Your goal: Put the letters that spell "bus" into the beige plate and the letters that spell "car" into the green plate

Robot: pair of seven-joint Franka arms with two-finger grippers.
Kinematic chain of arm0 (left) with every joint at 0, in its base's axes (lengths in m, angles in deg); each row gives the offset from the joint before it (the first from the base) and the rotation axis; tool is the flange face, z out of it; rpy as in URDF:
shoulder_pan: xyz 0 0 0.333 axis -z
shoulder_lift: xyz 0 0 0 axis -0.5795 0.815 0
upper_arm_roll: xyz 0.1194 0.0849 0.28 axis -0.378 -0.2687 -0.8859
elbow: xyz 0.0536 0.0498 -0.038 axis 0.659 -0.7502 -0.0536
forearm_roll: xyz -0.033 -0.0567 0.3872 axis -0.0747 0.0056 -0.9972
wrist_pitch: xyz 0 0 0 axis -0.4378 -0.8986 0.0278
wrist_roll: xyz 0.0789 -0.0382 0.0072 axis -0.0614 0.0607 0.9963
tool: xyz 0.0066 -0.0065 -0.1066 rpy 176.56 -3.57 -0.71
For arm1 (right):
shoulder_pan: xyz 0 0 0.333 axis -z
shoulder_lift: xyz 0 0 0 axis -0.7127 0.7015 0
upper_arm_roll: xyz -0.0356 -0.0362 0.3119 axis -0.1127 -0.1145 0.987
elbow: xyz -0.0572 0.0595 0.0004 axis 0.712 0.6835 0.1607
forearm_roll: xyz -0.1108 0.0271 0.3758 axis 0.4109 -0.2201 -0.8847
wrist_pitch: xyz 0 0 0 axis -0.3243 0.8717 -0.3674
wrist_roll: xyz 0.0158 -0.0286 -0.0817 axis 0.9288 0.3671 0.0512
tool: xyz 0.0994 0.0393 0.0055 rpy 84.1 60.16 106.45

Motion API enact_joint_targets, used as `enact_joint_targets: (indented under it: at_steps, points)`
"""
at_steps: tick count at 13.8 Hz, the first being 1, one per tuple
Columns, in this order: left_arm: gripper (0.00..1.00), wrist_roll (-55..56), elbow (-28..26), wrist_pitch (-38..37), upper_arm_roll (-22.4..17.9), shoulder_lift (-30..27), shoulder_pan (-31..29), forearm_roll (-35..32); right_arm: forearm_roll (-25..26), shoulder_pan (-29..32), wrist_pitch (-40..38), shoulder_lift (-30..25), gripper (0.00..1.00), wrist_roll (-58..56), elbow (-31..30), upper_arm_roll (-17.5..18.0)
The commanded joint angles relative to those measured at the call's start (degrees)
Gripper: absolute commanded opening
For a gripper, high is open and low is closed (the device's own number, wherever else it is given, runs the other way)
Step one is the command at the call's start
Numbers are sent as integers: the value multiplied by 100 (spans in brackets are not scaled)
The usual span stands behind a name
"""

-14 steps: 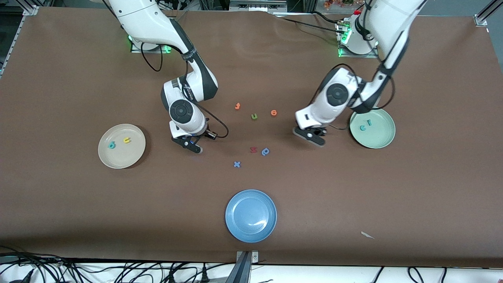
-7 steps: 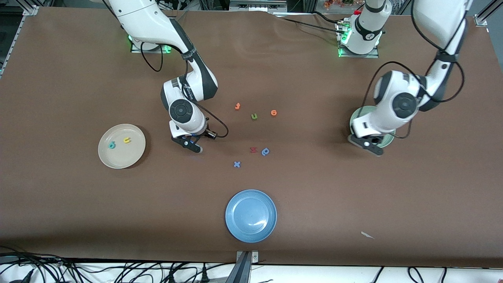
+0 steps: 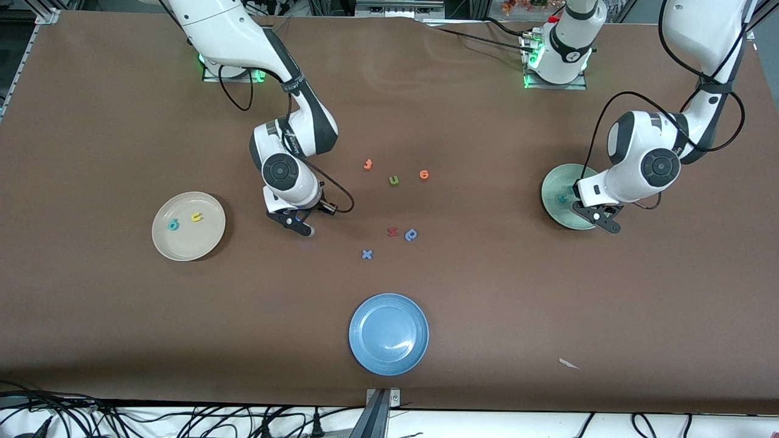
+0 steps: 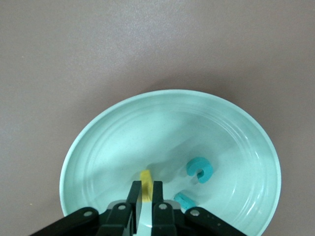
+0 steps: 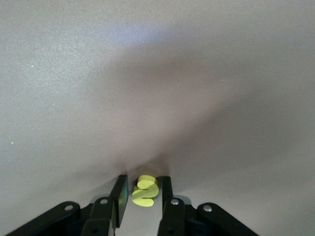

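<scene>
The left gripper (image 3: pixel 599 220) hangs over the green plate (image 3: pixel 557 214) at the left arm's end of the table, its narrow-set fingers (image 4: pixel 134 195) pinching a yellow "a" (image 4: pixel 146 184) edge-on just above the plate's floor. Two teal letters already lie in that plate, a "c" (image 4: pixel 199 168) and, beside it, an "r" (image 4: pixel 184 199) partly hidden by the gripper. The right gripper (image 3: pixel 298 224) is down at the table between the beige plate (image 3: pixel 188 242) and the loose letters in the middle; in the right wrist view a yellow "s" (image 5: pixel 144 191) sits between its fingers (image 5: pixel 119 193), which stand close on either side of it, though whether they actually press it cannot be told. The beige plate, toward the right arm's end, holds a teal "b" (image 3: pixel 173 225) and a yellow "u" (image 3: pixel 196 216) side by side. Loose on the table between the arms lie an orange letter (image 3: pixel 367 164), an olive-green "u" (image 3: pixel 394 180), another orange letter (image 3: pixel 424 175), a red letter (image 3: pixel 392 232), a blue "p" (image 3: pixel 411 234) and a blue "x" (image 3: pixel 367 254). The blue plate (image 3: pixel 388 333) sits nearest the front camera.
</scene>
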Motion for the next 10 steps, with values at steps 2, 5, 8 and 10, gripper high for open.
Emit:
enact_joint_targets:
  at_steps: [2,5,8,10]
  points:
    - [100,-77,-112,-88,12,-203,1,-81,-136,25,31,-154,5,-165,-188,41]
    - [100,-77,-112,-579,21,-650,1,-72,-75,52,-835,-338,5,-331,293,-212]
    - [100,-77,-51,-686,170,-1220,45,-19,-101,52,-2602,-504,5,-1444,954,-1002]
    - [100,-42,54,-904,188,-1582,71,-19,-58,52,-2956,-654,5,-2418,928,-1530]
